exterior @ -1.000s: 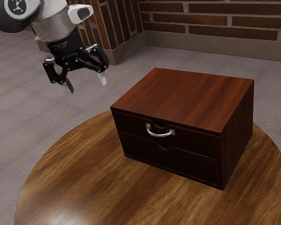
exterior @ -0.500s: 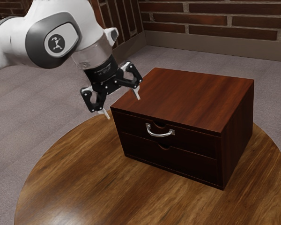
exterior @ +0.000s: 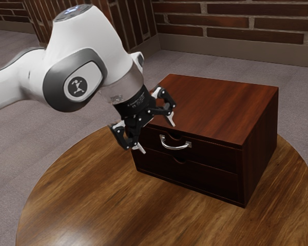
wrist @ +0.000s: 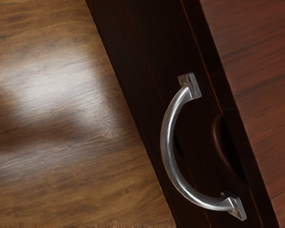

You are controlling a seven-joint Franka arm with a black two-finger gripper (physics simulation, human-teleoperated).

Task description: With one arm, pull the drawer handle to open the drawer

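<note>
On the round wooden table [exterior: 92, 205] stands a dark two-drawer cabinet [exterior: 215, 105], its upper drawer [exterior: 210, 154] flush with the front, shut. Before that drawer, just to the exterior view's left of the curved silver handle [exterior: 174, 145], hangs the black gripper [exterior: 156, 137], fingers spread wide, gripping nothing. The wrist view has the handle [wrist: 164, 142] close ahead, against the dark drawer front.
</note>
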